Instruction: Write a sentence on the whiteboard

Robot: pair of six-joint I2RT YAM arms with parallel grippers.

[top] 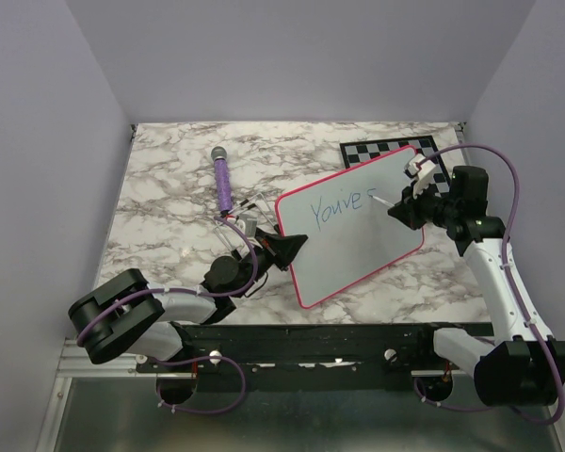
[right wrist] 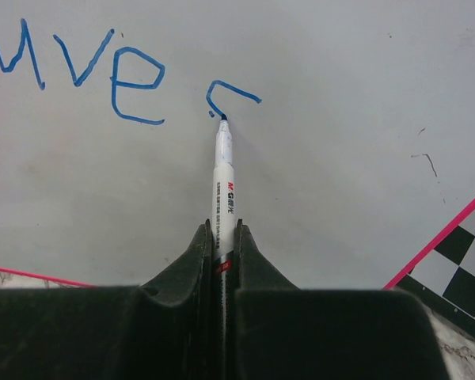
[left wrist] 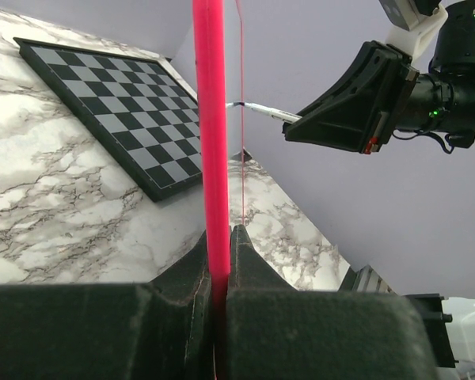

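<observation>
**Right gripper** [right wrist: 222, 231]: my fingers are drawn almost together, pinching a thin white marker pen with a dark tip [right wrist: 224, 170]. The barrel runs up the centre of the right wrist view. The tip touches the board at the foot of a small blue hooked stroke.

**Left gripper** [left wrist: 220, 237]: nearly closed, clamped on the pink-red rim of the large white rectangular whiteboard [top: 358, 235]. I hold the board tilted at the centre of the top view, by one edge only.

**Sentence**, thin blue handwriting [right wrist: 103, 71]: reads "You've" plus the start of a further letter, at the upper left of the right wrist view. I judge most of it not yet written.

**Risks:**
- The board is gripped at a single edge, so pressure from the tip could pivot or flex it and make the line wobble or skip.
- The slender pen could twist or slide in my pinch.
- Too light a touch would break the stroke.
- The writing heads towards the board's upper right edge, so space on this line may run short.

**Surroundings:**
- A grey-and-black checkered chessboard [top: 386, 148] lies flat at the upper right of the top view, beyond the board's far corner. My right wrist works close above it.
- A purple cylindrical object with a grey rounded head [top: 222, 179] rests left of centre on the white-and-grey marbled tabletop [top: 160, 217], apart from the board.
- I see nothing between the tip and the blank white surface ahead.
</observation>
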